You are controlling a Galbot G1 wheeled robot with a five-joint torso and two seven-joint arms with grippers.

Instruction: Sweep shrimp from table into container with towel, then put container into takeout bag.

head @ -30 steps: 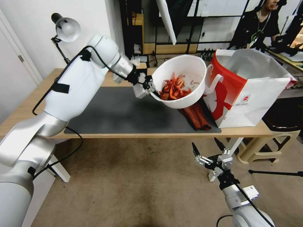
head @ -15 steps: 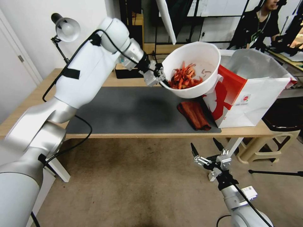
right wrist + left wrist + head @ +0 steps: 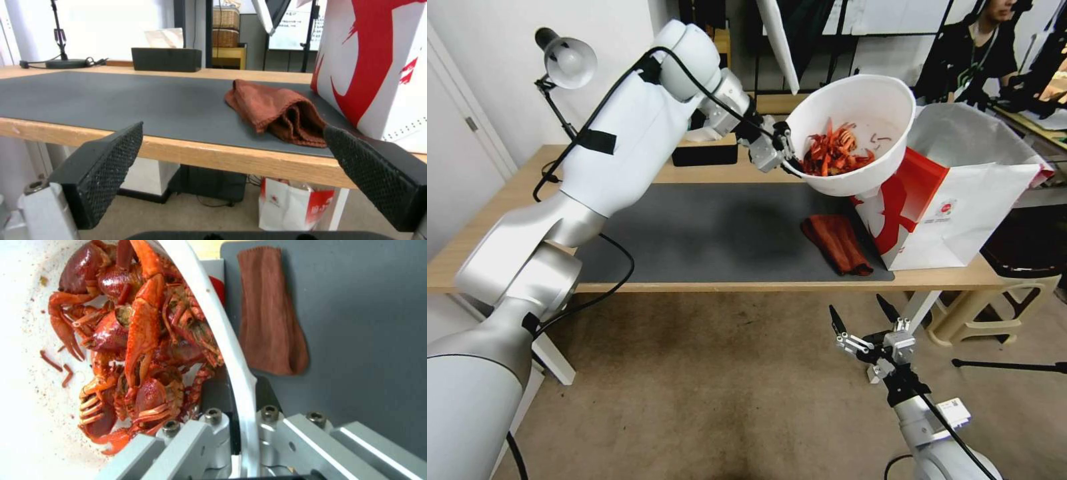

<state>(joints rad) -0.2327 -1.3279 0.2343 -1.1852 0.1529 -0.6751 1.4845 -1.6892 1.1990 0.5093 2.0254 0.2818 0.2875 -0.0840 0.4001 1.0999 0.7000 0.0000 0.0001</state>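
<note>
My left gripper is shut on the rim of the white container, holding it tilted in the air above the table, beside the takeout bag's open top. Red-orange shrimp lie heaped inside the container; the left wrist view shows the shrimp close up, with the rim clamped between the jaws. The rust-red towel lies folded on the dark mat next to the bag; the towel also appears past my right gripper. My right gripper is held open in front of the table's front edge.
A black tissue box stands at the back of the table and a desk lamp at the back left. A beige stool stands right of the table. A small red and white bag sits on the floor under the table.
My left arm has lifted the container of shrimp up and to the right, from just above the mat to beside the bag's opening. The right gripper has barely moved.
</note>
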